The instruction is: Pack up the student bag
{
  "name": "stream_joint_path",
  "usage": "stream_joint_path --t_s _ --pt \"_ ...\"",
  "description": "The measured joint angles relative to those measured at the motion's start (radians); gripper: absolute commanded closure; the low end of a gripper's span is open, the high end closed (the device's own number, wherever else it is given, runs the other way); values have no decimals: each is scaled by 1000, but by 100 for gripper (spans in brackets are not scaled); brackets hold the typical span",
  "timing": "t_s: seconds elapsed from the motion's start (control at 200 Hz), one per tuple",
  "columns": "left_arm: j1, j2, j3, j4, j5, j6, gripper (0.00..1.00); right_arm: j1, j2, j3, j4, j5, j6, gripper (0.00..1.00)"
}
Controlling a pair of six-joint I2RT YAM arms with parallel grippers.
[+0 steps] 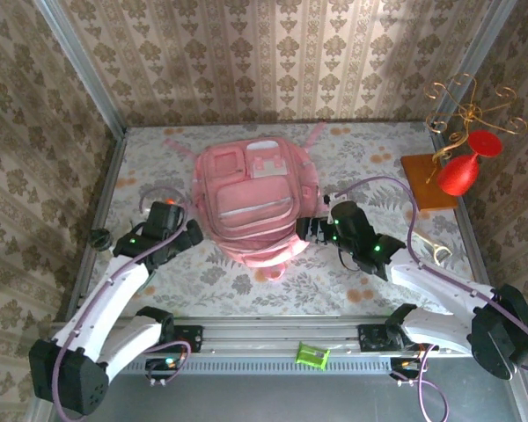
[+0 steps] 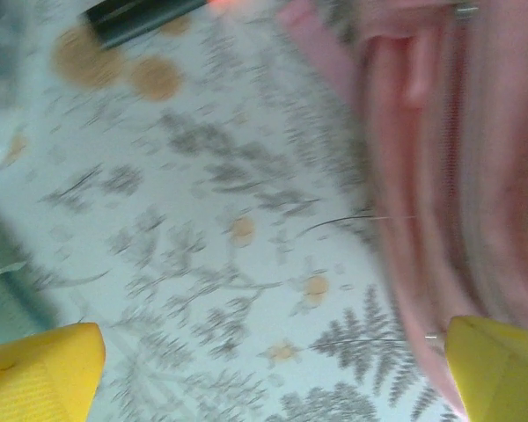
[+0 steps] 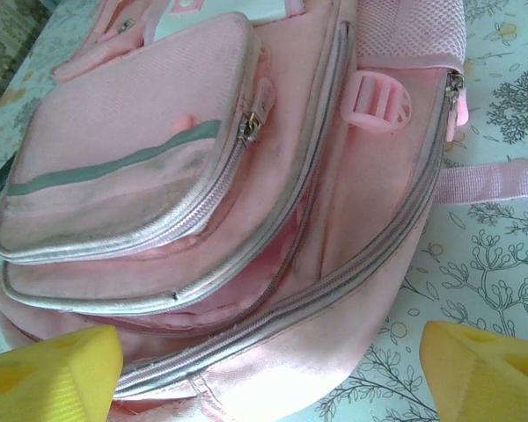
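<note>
The student bag is a pink backpack lying flat in the middle of the table, front pockets up. My left gripper is at its left side. In the blurred left wrist view this gripper stands open over the patterned cloth, with the bag's edge just right of it. My right gripper is at the bag's right side. Seen from the right wrist, that gripper is open, its yellow fingertips wide apart. The bag's lower side, with a partly open zip, lies ahead of them.
A gold wire stand with a red glass sits on a wooden base at the right. A dark pen-like object lies on the cloth left of the bag. A green item rests on the front rail. Patterned walls enclose the table.
</note>
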Motion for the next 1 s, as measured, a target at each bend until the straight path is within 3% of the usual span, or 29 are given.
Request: stream_joint_path --t_s 0.085,0.23,0.36,0.7,0.995 --pt "99 -23 -12 -49 -29 -31 0 -13 -13 -21 16 -16 -1 11" --pt "378 35 -43 -42 -10 -24 0 -45 -28 -37 21 -42 -3 11" --pt "504 171 -49 -14 11 19 0 -70 -52 -54 38 -64 -3 10" --pt "644 343 -140 117 91 69 2 -156 -77 -101 49 -129 13 10" --pt "643 387 -129 154 141 88 32 -179 -83 -103 74 -161 31 10"
